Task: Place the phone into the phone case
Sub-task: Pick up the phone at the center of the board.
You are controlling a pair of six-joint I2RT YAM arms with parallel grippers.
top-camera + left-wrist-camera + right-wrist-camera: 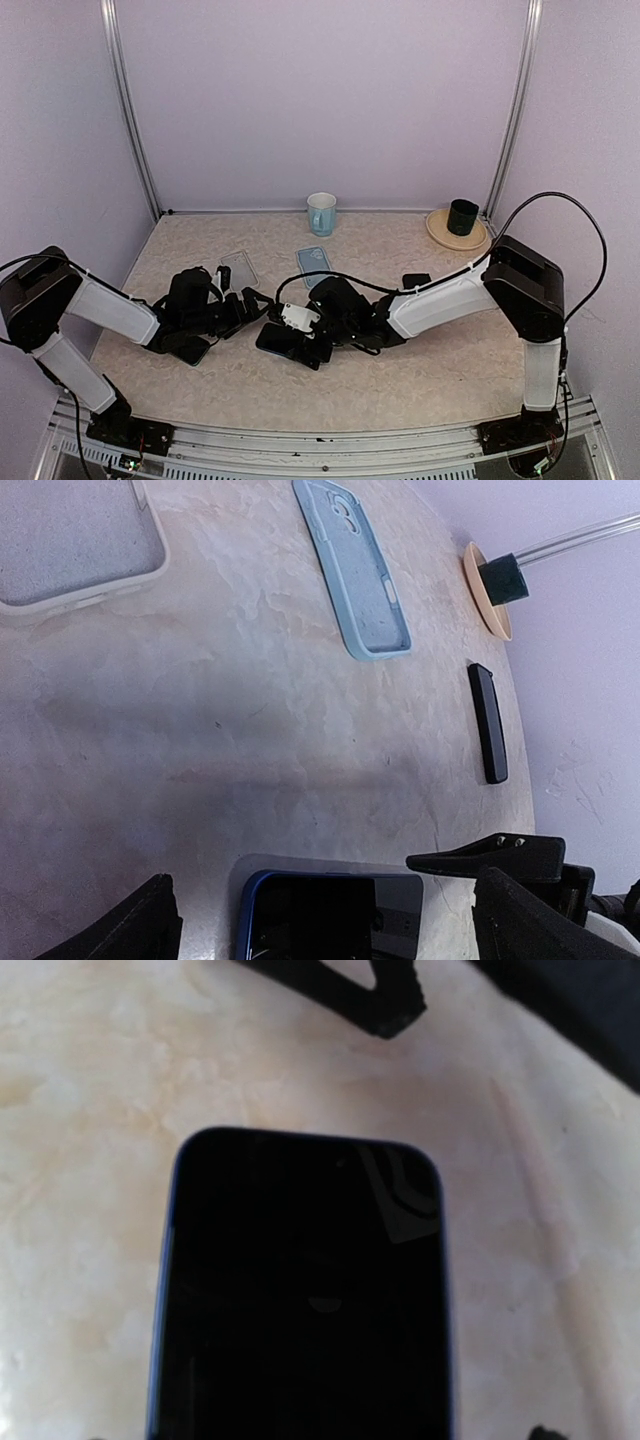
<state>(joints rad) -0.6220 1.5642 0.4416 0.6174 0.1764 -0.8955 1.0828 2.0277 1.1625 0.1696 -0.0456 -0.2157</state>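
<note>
The phone, dark screen up with a blue rim, lies flat on the table between my two grippers; it also shows in the top view and fills the right wrist view. My left gripper is open, one finger on each side of the phone's end. My right gripper hovers over the phone's other end; only one fingertip shows, apart from the phone's edge. A light blue phone case and a clear case lie farther back, empty; both show in the left wrist view, blue and clear.
A small black slab lies right of the blue case. A blue mug stands at the back wall. A black cup sits on a tan plate in the back right corner. Walls close in both sides.
</note>
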